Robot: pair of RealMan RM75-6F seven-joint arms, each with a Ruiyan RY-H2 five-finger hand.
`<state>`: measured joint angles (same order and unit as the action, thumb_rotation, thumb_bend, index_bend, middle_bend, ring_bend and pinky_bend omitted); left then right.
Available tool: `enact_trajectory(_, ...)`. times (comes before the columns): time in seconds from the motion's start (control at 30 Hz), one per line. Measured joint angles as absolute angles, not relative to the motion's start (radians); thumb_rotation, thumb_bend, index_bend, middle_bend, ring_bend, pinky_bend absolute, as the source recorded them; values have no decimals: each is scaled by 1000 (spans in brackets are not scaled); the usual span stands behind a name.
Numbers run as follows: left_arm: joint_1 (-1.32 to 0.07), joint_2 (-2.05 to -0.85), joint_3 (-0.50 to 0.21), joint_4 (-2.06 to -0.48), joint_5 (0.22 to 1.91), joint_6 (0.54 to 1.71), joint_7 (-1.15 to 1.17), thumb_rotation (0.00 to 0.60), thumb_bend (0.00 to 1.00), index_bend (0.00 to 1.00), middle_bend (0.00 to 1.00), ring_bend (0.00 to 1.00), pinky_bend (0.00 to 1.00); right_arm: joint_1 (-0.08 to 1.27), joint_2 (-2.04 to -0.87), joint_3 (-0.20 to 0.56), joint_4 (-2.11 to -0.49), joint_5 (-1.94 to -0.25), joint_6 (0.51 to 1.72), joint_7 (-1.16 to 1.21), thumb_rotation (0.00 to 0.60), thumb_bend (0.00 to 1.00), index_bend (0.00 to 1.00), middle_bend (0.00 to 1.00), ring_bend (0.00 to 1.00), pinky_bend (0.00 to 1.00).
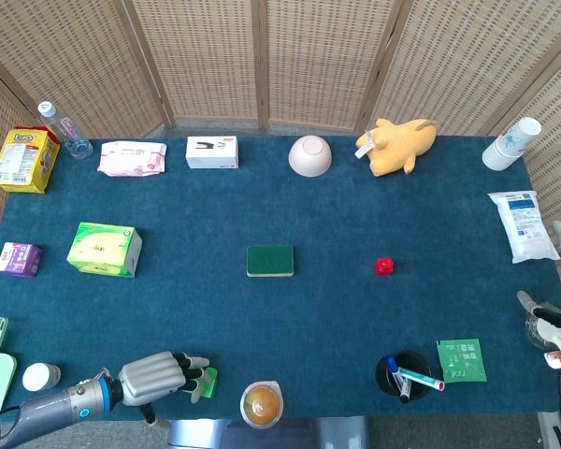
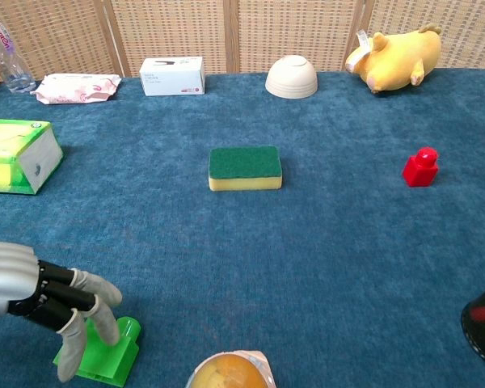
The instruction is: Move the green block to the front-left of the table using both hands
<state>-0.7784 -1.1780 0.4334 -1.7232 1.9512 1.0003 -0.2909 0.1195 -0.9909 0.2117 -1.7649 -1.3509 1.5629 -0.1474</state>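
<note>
Down at the near-left edge of the dark blue table (image 1: 337, 309), the green block (image 2: 105, 360) lies flat on the cloth, just left of a small bowl of yellow-brown food (image 1: 261, 403). Woven wicker screens (image 1: 262, 56) close off the far side. Only the chest view shows the block's studded top and the fingers (image 2: 85, 311) of the left hand (image 1: 157, 377) resting on it; from the head view the block (image 1: 207, 380) is a green sliver past the fingertips. That hand reaches in low from the left, palm down, fingers bent over the block and pressing on its top; whether the thumb grips it I cannot tell. Solely the head view catches the right hand (image 1: 545, 323), at the table's right edge, well apart from the block; its fingers are spread open. Mid-table sits a green sponge (image 2: 244, 167), with a red block (image 2: 420, 167) to its right.
</note>
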Motion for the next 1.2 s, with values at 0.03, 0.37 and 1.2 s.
enact_trajectory(0.03,-775,-1175,438,-1725,1956,1005,-291,543,229,392,252,131,246,117,-990,211,-1768,-1354,1566,-148,600,87,62,147,68,151)
enact_trajectory(0.37,-727,-1153,437,-1719,1965,1074,-260,545,228,385,245,120,225,100,-983,202,-1784,-1378,1590,-143,600,88,58,146,68,151)
enact_trajectory(1.2,-477,-1050,237,-1690,1714,1369,-112,556,228,372,191,67,131,123,-1020,201,-1695,-1354,1534,-158,600,88,76,148,62,151)
